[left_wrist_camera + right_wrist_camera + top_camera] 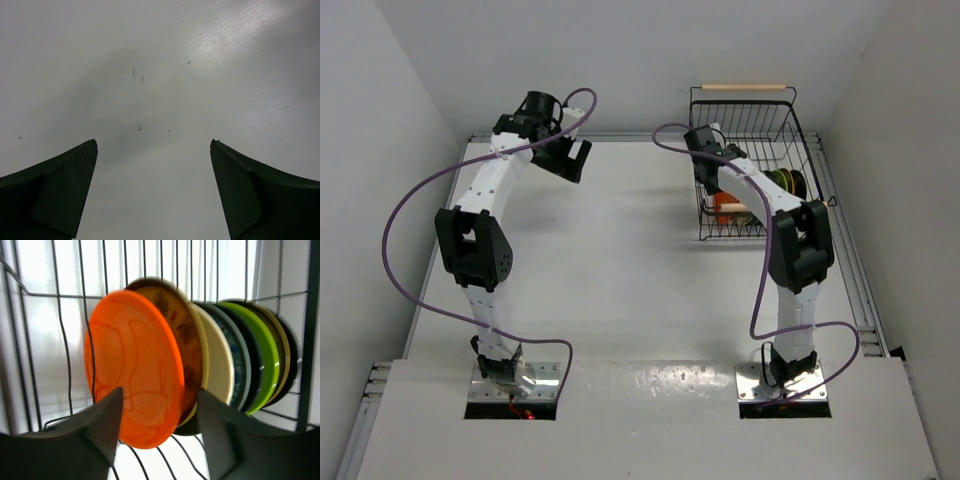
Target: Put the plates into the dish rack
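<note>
Right wrist view: plates (220,365) stand on edge in a row inside the dish rack (745,87), the orange-red plate (135,370) nearest and the lime green plate (265,360) further along. The right gripper (160,390) has its fingers spread wide either side of the orange-red plate's lower rim, clamping nothing. Left of the rack, the left gripper (153,141) hangs wide apart and empty over the white table (620,260). Plain white walls (620,50) enclose it.

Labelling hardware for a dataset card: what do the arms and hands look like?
Both the left arm and right arm have white links with black joint housings; a purple cable loops along each. The left hand and right hand have dark wedge-shaped fingers.
</note>
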Robot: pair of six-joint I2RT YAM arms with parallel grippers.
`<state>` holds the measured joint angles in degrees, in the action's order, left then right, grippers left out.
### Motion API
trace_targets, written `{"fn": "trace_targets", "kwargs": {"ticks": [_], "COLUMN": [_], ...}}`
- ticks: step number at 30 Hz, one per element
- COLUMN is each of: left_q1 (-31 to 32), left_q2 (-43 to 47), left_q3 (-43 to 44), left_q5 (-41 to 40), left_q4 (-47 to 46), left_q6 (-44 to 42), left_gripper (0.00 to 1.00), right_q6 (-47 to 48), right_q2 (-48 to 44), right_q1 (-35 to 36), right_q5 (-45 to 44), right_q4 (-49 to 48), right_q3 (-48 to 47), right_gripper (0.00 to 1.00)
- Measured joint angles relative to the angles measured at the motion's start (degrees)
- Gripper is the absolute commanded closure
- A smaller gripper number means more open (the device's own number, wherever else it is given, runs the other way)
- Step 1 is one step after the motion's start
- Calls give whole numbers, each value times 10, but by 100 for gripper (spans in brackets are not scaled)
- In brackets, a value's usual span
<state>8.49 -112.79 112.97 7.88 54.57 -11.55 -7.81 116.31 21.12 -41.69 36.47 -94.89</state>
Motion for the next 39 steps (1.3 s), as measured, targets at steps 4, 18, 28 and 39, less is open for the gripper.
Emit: {"fn": "trace_targets", "kwargs": {"ticks": [4,18,28,39], "left_q1": [0,0,13,63], "left_q2": [0,0,13,63], "left_q3": [0,-7,-114,-187], "left_q5": [0,-5,-8,-13], "left_q4": [0,-3,-37,-69], "left_q6": [-2,-6,0,2], "left_gripper": [0,0,0,0], "right_q6": [5,-160,-318,-377], "right_q2": [-11,-569,-713,-778], "right_q1": [0,-132,-134,-134], "right_q5": [10,256,326,336], "right_q4": [11,19,152,156], "right_q3": [-33,294,568,622], "right_gripper": [6,0,0,0]}}
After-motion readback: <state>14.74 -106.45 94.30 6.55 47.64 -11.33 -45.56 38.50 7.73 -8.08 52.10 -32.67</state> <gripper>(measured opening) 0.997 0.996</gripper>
